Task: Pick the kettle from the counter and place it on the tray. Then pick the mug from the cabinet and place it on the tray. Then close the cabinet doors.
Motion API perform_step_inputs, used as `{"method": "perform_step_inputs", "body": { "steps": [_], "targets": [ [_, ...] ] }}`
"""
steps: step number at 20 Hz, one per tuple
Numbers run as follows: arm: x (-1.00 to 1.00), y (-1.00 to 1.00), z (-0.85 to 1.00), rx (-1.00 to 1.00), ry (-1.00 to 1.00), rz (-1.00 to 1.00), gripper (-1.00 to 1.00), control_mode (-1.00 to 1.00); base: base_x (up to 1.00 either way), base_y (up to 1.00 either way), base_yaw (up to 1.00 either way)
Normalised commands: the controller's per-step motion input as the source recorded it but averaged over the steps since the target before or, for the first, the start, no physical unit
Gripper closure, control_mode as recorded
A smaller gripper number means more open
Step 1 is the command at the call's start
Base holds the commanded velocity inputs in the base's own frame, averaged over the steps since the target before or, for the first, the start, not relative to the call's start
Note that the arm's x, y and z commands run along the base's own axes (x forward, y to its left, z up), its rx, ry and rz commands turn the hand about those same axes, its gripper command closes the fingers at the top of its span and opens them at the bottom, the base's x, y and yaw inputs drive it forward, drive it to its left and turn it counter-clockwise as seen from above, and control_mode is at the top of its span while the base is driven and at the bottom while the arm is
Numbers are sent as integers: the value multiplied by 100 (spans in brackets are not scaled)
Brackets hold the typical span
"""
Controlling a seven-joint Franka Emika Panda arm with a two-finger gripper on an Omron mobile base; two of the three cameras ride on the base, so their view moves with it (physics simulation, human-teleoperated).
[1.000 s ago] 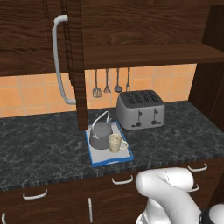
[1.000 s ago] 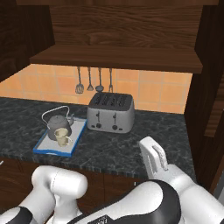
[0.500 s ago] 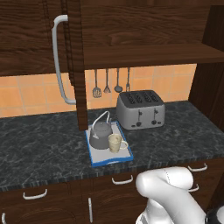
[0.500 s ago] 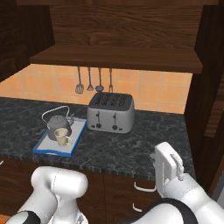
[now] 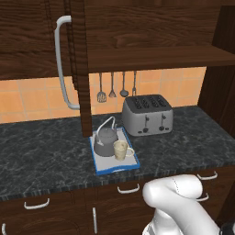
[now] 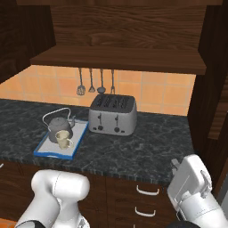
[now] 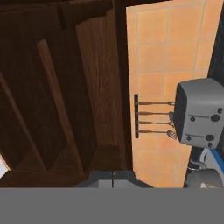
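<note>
Two things sit on the tray (image 5: 133, 161): the kettle (image 5: 106, 143) toward the back and the mug (image 5: 121, 150) just in front of it to the right, the two close together, perhaps touching. The tray lies flat on the counter (image 5: 41, 153), left of the silver toaster (image 5: 147, 114), with a gap between them. In the right base view the same group appears on the left side, kettle (image 6: 57, 125) behind mug (image 6: 63, 140), tray (image 6: 46, 150), and toaster (image 6: 112, 115) to the right on the counter (image 6: 147, 149).

Above, the cabinet (image 5: 151, 32) stands open; its inner shelf (image 5: 160, 57) is bare wood. One cabinet door (image 5: 80, 69) is swung out edge-on toward the camera, its long pale bar handle (image 5: 62, 64) curving down its left side. Four utensils (image 5: 112, 87) hang on the orange tiled wall beneath the shelf.

The pincer (image 7: 113, 175) shows at the bottom of the hand view, its tips pressed together, closed on nothing. That view is rolled sideways: dark wood panels lie ahead of it, with the toaster (image 7: 199, 113) and the hanging utensils (image 7: 153, 118) off to the right against the tiles.
</note>
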Motion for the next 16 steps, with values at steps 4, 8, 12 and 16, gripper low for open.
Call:
{"method": "perform_step_inputs", "body": {
  "steps": [4,8,12,16],
  "targets": [
    [-11,-49,0,6,0,0,100,-100,0,0,0],
    [-9,-59,0,10,0,-1,100,-100,0,0,0],
    [0,-45,4,12,0,-3,100,-100,0,0,0],
    [6,-28,22,8,0,-4,100,-100,0,0,0]
  ]
}}
